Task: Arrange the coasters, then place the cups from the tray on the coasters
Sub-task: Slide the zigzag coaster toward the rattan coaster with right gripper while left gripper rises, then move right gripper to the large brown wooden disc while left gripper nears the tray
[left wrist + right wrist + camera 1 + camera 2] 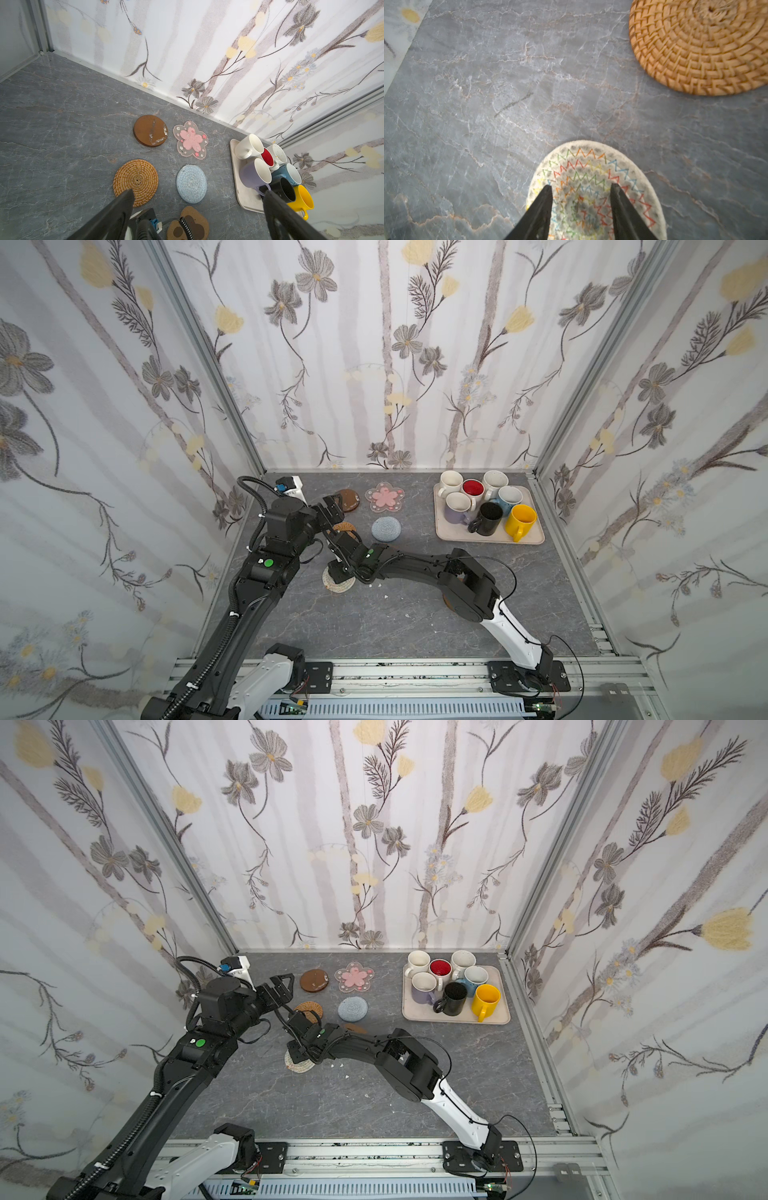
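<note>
nearest, the right gripper [580, 187] hangs part-open low over the pale woven coaster [591, 162], clamping nothing. beyond lie the orange rattan coaster [136, 180], paw coaster [200, 216] and grey-blue coaster [191, 184], the left gripper [199, 193] gaping wide and empty near them. farther back sit a brown disc [150, 131] and the pink flower coaster [190, 140]; seven cups [490, 516] crowd the tray [451, 534] at far right.

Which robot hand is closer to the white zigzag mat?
Right. The right gripper is directly over the white zigzag mat; the left gripper hangs farther back, by the orange rattan coaster.
</note>
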